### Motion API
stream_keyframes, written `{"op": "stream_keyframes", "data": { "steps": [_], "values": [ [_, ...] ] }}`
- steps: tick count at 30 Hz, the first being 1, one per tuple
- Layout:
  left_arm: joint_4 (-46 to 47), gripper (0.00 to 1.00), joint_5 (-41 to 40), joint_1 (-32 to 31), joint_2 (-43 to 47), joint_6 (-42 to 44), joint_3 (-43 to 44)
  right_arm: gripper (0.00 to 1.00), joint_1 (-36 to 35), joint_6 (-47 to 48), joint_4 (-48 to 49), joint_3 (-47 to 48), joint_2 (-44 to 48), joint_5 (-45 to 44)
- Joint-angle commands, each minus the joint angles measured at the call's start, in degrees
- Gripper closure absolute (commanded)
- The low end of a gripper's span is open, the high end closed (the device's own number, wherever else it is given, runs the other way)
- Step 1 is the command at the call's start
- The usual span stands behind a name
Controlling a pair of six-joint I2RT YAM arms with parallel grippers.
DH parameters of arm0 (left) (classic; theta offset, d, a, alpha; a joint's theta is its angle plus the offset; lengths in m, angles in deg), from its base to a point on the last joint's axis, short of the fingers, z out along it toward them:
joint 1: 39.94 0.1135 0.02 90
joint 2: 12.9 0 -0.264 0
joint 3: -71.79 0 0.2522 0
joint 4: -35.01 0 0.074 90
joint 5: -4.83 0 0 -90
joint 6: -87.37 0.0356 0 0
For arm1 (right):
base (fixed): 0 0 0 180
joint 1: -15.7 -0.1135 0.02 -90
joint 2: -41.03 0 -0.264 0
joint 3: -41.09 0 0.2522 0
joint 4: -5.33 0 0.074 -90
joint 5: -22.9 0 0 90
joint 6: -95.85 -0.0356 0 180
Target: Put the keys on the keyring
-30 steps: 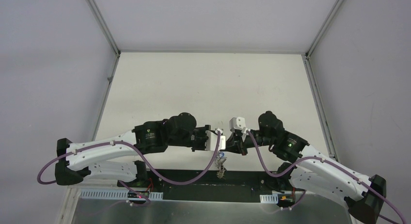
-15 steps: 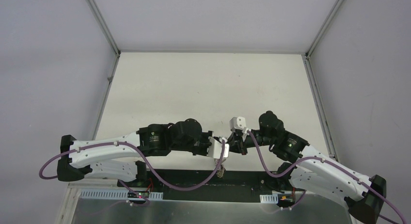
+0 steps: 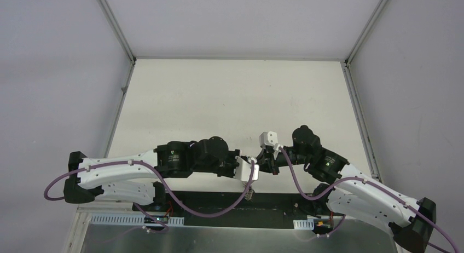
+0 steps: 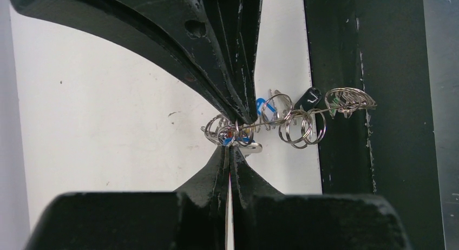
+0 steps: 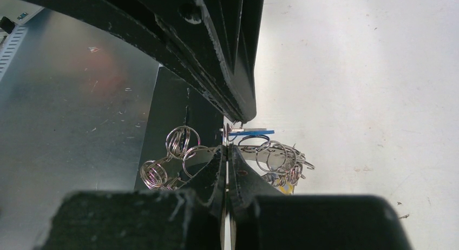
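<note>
Both grippers meet nose to nose over the table's near edge. The keyring [image 4: 301, 120], a silvery ring hung with many wire loops, stretches edge-on between them; its loops also show in the right wrist view [image 5: 154, 174]. My right gripper [image 5: 226, 147] is shut on the keyring's wire, and its tip [image 4: 246, 119] comes down from above in the left wrist view. My left gripper [image 4: 230, 145] is shut on a blue-headed key [image 5: 249, 133] amid the loops. Other keys hang on the ring: a black tag [image 4: 308, 97], a blue one [image 4: 262, 106] and a yellow one [image 5: 287, 189]. In the top view the ring hangs mostly hidden [image 3: 250, 195].
A black strip [image 4: 368, 179] runs along the table's near edge, with a bare metal plate [image 5: 65, 125] beyond it. The white tabletop [image 3: 235, 99] is enclosed by grey walls at the left, right and back.
My left arm has shifted slightly right and nearer, its gripper still up against the right gripper. The hanging keyring is now more hidden under the wrists. The right arm has hardly moved.
</note>
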Motion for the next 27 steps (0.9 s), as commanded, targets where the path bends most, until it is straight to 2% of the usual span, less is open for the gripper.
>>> {"op": "stream_keyframes", "data": {
  "steps": [1,27],
  "values": [
    [1.27,1.00,-2.94,-0.86,0.64,-0.65,3.18,1.00,0.28,-0.27,4.92,2.10,0.66,1.10],
    [-0.78,1.00,-4.37,-3.57,0.15,-0.74,3.23,1.00,0.28,-0.81,4.90,1.87,0.88,0.61]
  ]
}}
